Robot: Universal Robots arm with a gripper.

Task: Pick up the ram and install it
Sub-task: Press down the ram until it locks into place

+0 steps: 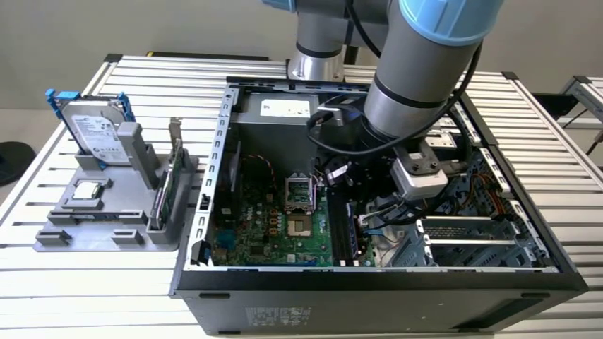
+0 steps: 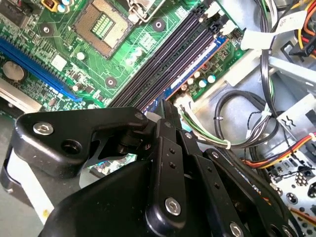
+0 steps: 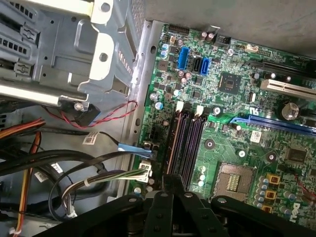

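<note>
While low over the memory slots (image 3: 185,143) inside the computer case (image 1: 215,176), claw (image 2: 168,106) pressed together, holding nothing; ram (image 1: 162,198) apparently upright in one of those slots, so pickup done and at most pressing home outstanding.

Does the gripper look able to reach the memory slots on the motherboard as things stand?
Probably yes. The gripper sits just above the memory slots inside the open case, with nothing between them; the cables lie off to the side.
</note>
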